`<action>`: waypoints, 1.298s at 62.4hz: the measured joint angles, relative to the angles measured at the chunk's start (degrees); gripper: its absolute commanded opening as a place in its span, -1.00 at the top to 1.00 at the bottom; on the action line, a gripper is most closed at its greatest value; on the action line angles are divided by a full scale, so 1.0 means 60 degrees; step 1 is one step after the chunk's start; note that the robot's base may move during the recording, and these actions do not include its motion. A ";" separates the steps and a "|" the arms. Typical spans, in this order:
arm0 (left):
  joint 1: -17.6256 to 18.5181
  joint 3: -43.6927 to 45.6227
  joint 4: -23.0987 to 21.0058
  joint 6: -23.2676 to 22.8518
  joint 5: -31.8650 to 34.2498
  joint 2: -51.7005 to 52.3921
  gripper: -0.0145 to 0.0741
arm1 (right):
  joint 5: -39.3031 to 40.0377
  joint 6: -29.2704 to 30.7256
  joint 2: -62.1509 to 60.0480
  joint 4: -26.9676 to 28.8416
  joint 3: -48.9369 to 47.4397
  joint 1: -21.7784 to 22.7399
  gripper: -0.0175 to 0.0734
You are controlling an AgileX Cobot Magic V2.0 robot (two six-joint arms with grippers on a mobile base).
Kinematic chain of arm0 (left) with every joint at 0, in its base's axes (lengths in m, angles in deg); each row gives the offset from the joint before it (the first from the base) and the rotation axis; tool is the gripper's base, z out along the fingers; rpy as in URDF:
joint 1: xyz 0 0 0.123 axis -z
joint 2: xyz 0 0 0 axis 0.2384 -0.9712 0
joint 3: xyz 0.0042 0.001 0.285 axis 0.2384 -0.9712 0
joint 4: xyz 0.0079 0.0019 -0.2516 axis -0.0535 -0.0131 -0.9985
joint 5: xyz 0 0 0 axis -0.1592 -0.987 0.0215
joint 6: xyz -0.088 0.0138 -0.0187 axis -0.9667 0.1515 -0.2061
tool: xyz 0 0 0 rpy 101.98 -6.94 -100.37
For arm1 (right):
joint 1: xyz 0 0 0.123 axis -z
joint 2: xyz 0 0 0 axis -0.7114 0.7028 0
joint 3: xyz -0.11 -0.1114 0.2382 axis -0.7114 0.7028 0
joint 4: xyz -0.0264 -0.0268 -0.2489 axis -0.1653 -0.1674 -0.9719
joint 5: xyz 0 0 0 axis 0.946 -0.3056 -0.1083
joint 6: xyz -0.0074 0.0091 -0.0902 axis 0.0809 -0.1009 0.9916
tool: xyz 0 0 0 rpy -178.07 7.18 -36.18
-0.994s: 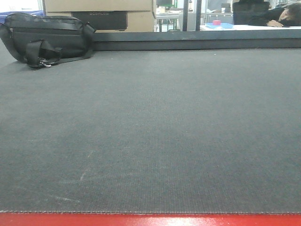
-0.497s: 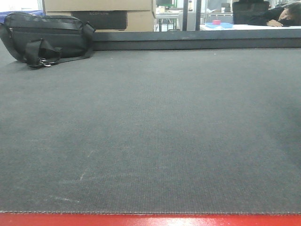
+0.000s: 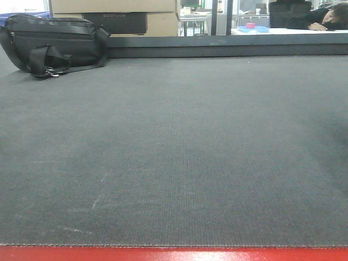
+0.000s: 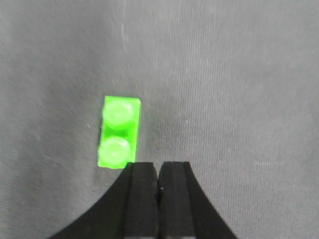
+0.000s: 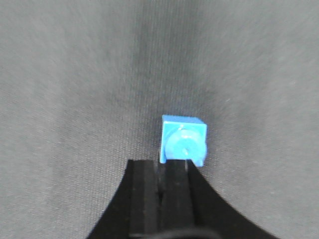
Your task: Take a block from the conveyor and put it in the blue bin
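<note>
grey woven belt (image 3: 190,152), one black bag (image 3: 51,43) at its far corner, one green block (image 4: 118,132), one blue block (image 5: 183,139). both jaws pinched together, empty.

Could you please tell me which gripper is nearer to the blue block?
Right. The right gripper has the blue block just past its shut fingers. The left gripper sees only a green block ahead of it, no blue one.
</note>
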State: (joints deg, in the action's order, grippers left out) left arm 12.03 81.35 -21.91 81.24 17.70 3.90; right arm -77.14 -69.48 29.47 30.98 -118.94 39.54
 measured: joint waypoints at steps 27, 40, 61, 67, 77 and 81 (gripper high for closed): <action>0.0000 0.0000 -0.0036 0.0000 -0.0079 -0.0141 0.92 | -0.0018 -0.0059 0.1078 -0.0218 0.0000 0.0297 -0.20; 0.0000 0.0000 -0.0036 0.0000 -0.0095 -0.0141 0.92 | 0.0188 -0.0006 0.1488 -0.0344 0.0000 0.0830 -0.20; 0.0000 0.0000 -0.0058 0.0000 -0.0095 -0.0141 0.92 | 0.0853 0.0133 0.1972 -0.0326 0.0398 0.0830 -0.20; 0.0000 0.0000 -0.0058 0.0000 -0.0095 -0.0141 0.92 | 0.1028 0.0233 0.1961 -0.0288 0.0533 0.0830 -0.17; 0.0000 0.0000 -0.0058 0.0000 -0.0095 -0.0141 0.92 | 0.1137 0.0265 0.1999 -0.0254 0.0618 0.0830 0.23; 0.0000 0.0000 -0.0058 0.0000 -0.0095 -0.0141 0.92 | 0.1156 0.0271 0.1999 -0.0254 0.0618 0.0830 0.50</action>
State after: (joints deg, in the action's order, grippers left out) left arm 12.03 81.35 -22.26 81.24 17.13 3.05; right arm -70.21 -67.85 41.46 29.45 -115.24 44.51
